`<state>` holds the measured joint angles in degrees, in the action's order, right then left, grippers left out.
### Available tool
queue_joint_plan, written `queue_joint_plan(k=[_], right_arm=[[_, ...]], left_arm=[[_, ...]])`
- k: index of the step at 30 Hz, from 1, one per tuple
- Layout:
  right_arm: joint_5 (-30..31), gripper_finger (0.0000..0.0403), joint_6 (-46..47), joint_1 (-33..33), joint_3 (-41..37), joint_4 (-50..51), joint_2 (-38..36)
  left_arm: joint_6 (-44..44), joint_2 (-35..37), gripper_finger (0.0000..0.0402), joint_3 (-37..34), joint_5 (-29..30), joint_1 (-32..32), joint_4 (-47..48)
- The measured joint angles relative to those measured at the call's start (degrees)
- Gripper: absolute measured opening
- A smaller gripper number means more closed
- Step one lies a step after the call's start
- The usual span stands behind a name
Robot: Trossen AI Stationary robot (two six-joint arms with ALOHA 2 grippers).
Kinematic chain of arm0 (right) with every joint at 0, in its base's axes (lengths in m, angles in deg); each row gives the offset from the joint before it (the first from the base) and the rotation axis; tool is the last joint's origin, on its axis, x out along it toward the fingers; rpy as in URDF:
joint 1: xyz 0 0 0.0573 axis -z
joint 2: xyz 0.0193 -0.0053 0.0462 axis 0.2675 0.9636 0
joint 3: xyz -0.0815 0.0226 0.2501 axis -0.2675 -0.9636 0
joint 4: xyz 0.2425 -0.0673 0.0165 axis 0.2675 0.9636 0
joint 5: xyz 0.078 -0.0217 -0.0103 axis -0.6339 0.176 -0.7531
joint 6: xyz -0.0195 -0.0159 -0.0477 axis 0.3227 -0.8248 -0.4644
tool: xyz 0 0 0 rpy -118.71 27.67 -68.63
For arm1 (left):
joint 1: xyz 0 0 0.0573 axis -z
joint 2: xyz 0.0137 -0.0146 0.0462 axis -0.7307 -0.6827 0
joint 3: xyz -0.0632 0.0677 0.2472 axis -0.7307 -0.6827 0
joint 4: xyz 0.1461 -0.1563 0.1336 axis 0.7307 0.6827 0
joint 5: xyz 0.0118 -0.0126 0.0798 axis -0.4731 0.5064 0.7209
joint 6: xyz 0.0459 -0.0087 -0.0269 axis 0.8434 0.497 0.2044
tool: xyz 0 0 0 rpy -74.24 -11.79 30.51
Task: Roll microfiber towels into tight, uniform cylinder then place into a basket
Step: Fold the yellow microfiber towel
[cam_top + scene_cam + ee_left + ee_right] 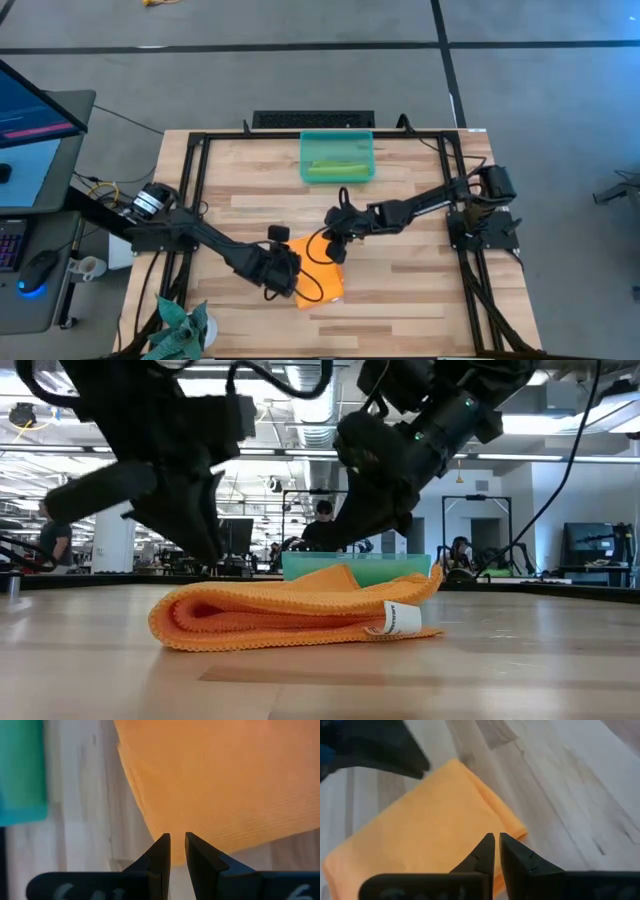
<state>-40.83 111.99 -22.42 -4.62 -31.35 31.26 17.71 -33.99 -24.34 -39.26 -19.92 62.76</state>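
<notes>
Mostly bare wooden table (420, 290); folded orange towel (290, 615); both fingers nearly closed, held above it

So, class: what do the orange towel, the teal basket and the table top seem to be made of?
Orange towel: soft, matte cloth, probably microfiber; it folds limply and shows fine ribbing.
Basket: likely plastic; translucent teal walls.
Table top: pale wooden planks, apparently smooth; grain and seams visible.

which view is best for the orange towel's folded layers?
Low view: the orange towel lies side-on, folded layers and white tag visible. High view shows it partly under both grippers. Each wrist view shows a flat orange surface beyond nearly closed fingers.
</notes>
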Motion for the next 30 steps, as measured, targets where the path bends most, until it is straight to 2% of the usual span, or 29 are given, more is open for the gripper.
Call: queue_joint_plan(k=[6, 10, 15, 19, 24, 27, 30], right_arm=[[-1.50, 0.0027, -0.04, -0.89, 0.00, 0.28, 0.00], [-1.62, 0.0010, -0.04, -0.89, 0.00, 0.66, 0.00], [-1.76, 0.0005, -0.04, -0.77, 0.08, -0.11, 2.40], [-6.07, 0.0013, -0.02, 0.38, 0.55, -1.29, 5.35], [-7.48, 0.0013, 2.21, 2.59, 1.26, 0.36, 8.07], [-7.89, 0.0010, 3.43, 3.37, 1.53, 2.19, 8.07], [-7.85, 0.0011, 4.66, 3.66, 1.57, 3.22, 7.96]], left_arm=[[4.06, 0.00, 0.0050, -2.15, -6.66, -3.14, -8.36], [5.64, 0.00, 0.0050, -3.77, -9.09, -4.81, -11.87], [3.46, 0.00, 0.0050, -4.84, -9.29, -6.70, -11.22], [2.74, -0.01, 0.0050, -6.00, -9.28, -7.21, -11.37], [2.18, 0.03, 0.0050, -7.71, -9.15, -8.22, -11.72], [1.60, 0.07, 0.0050, -7.97, -8.40, -9.07, -11.89], [1.30, 0.00, 0.0050, -8.12, -5.13, -10.17, -12.74]])
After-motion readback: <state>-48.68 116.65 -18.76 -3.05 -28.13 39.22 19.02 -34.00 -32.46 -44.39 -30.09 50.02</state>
